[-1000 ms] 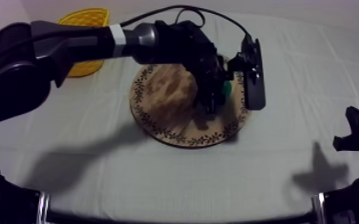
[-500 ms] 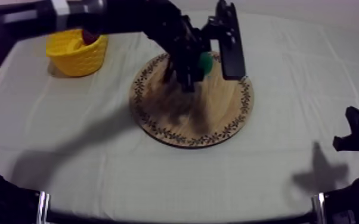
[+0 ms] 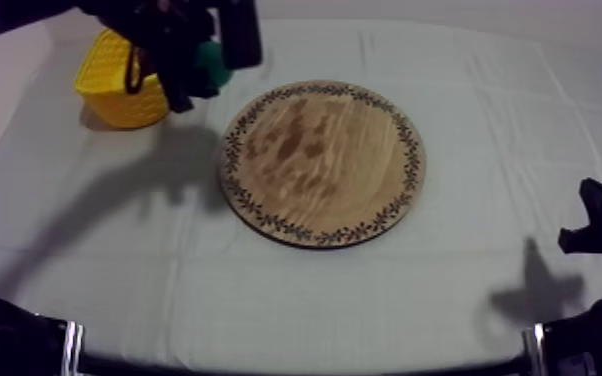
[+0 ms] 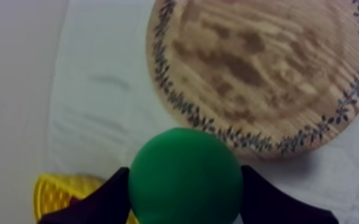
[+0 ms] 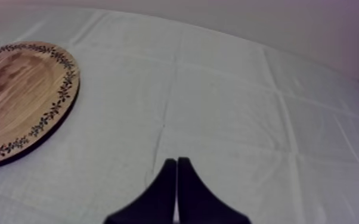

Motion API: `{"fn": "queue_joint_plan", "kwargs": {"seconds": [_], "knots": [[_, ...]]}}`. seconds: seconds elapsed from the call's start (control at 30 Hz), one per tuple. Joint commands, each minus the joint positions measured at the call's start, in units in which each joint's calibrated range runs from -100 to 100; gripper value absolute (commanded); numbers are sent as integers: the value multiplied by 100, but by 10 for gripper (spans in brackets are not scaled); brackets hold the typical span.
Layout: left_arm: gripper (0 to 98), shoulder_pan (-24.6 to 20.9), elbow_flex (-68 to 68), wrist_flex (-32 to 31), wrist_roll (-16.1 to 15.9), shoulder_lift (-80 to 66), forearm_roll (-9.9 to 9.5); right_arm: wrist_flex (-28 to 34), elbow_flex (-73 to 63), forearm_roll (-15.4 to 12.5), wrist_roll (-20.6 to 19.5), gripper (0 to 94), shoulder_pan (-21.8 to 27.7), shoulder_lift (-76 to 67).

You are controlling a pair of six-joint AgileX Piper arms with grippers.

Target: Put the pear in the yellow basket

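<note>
1. The left gripper [image 4: 185,189] is clamped on the pear [image 3: 211,63]. It holds the pear clear of the board [image 3: 320,165], just beside the basket [image 3: 115,95] and not yet over it.
2. From here, I'd bring the pear squarely over the basket's opening and lower it inside before letting go. Otherwise it may clip the rim and roll away.
3. The right gripper [image 5: 176,179] rests at its own side, fingers together on nothing.
</note>
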Motion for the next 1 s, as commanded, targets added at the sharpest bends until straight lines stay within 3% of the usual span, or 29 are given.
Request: {"fn": "queue_joint_plan", "kwargs": {"seconds": [0.0,0.23,0.5,0.73,0.97], "knots": [[632,-181,207,51,154,-423,-66,5,5,1,0,5,1,1],[632,-638,68,109,477,-641,-149,5,5,1,0,5,1,1],[587,-1208,-762,-284,773,-67,-192,5,5,1,-2,5,1,1],[559,-1638,-1584,-582,941,853,-341,5,5,1,-1,5,1,1],[558,-1771,-2111,-558,1255,1751,-547,5,5,1,0,5,1,1]]}}
